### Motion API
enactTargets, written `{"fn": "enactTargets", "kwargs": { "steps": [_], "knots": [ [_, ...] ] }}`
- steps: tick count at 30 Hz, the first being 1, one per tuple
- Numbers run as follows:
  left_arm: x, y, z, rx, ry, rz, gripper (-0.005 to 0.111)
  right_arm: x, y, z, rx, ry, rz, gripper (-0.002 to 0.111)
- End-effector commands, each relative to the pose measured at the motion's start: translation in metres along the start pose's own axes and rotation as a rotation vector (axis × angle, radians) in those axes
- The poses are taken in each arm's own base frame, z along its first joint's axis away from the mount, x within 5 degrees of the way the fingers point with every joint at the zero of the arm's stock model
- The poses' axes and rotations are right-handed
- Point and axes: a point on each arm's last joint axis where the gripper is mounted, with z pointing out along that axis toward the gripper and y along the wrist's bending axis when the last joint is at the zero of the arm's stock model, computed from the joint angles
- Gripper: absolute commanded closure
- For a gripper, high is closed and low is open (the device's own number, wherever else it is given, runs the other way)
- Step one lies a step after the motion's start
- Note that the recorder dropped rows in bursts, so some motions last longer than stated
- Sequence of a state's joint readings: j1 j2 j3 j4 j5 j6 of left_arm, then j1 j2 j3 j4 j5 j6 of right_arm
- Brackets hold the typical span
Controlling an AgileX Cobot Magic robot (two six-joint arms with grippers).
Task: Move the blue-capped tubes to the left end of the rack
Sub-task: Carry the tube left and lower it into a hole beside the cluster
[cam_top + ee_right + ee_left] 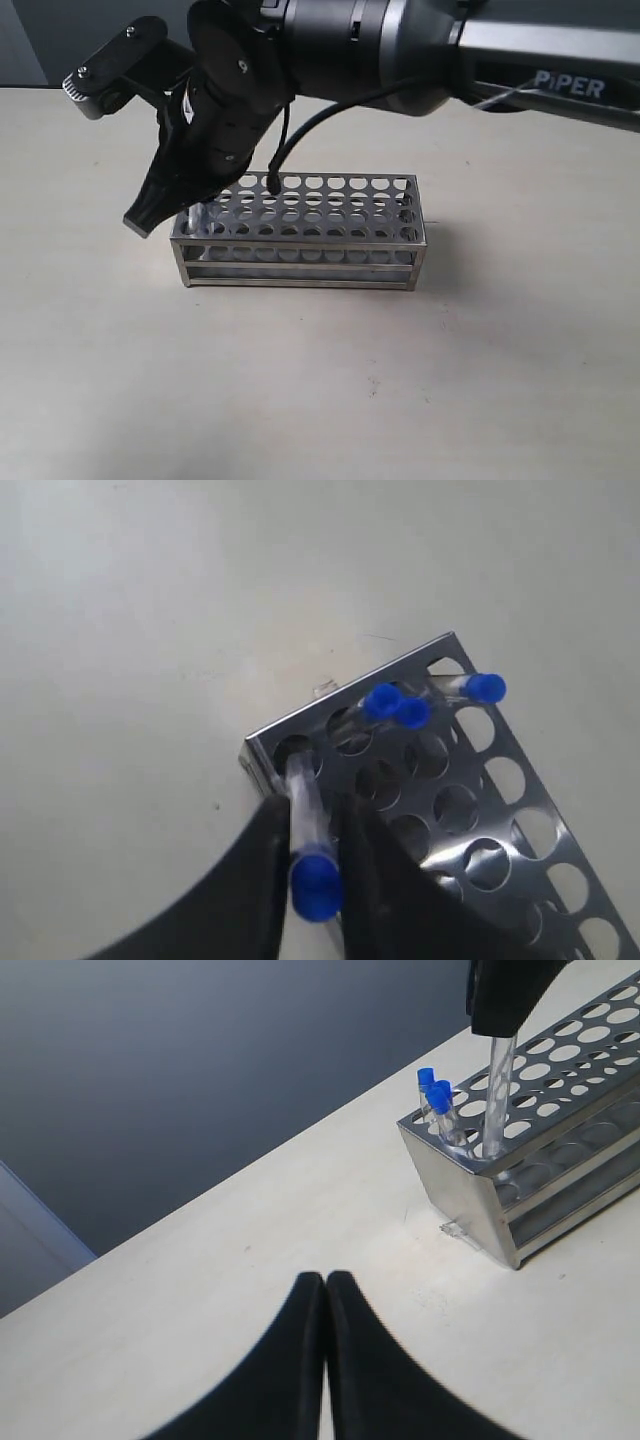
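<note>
The silver rack point(300, 235) stands mid-table. My right gripper point(165, 205) reaches across to its left end, shut on a blue-capped tube point(305, 820) just under the cap. The tube's lower end sits in the corner hole of the rack point(480, 810). Three more blue-capped tubes point(411, 713) stand in holes of the same end, two close together and one point(485, 688) leaning at the far corner. In the left wrist view the held tube point(497, 1090) hangs from the right gripper point(505, 995) beside two blue caps point(436, 1090). My left gripper point(326, 1280) is shut and empty above the table, apart from the rack point(560, 1160).
The right arm's black body point(330, 50) spans the table behind the rack and hides much of its left end in the exterior view. Most holes of the rack hold nothing. Beige tabletop point(320, 400) lies all around; its far edge meets a dark wall point(200, 1060).
</note>
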State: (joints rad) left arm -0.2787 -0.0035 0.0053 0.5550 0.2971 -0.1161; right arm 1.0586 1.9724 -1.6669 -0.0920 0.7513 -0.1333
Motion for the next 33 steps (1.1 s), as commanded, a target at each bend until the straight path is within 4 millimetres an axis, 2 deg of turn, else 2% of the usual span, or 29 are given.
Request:
{"fn": "enactTargets", "kwargs": {
  "steps": [1,6,13,20,23,27,33],
  "knots": [
    [-0.002,0.0,0.0,0.003,-0.009,-0.003,0.106,-0.001,0.0,0.003,0.001,-0.007,-0.006,0.108],
    [-0.002,0.0,0.0,0.004,-0.006,-0.007,0.106,-0.005,0.0,0.011,0.004,-0.065,-0.005,0.108],
    [-0.002,0.0,0.0,0.004,-0.008,-0.008,0.106,0.0,0.003,0.029,-0.009,-0.034,0.003,0.108],
    [-0.002,0.0,0.0,0.004,-0.008,-0.008,0.106,-0.004,0.002,0.029,-0.002,-0.079,0.01,0.108],
    [-0.002,0.0,0.0,0.004,-0.008,-0.008,0.106,-0.006,-0.003,0.032,0.004,-0.105,0.05,0.108],
    [-0.002,0.0,0.0,0.004,-0.008,-0.008,0.106,-0.008,-0.012,0.038,0.009,-0.039,0.091,0.108],
    [-0.002,0.0,0.0,0.004,-0.008,-0.008,0.106,-0.015,-0.013,0.045,-0.002,-0.034,0.109,0.108]
  ]
}}
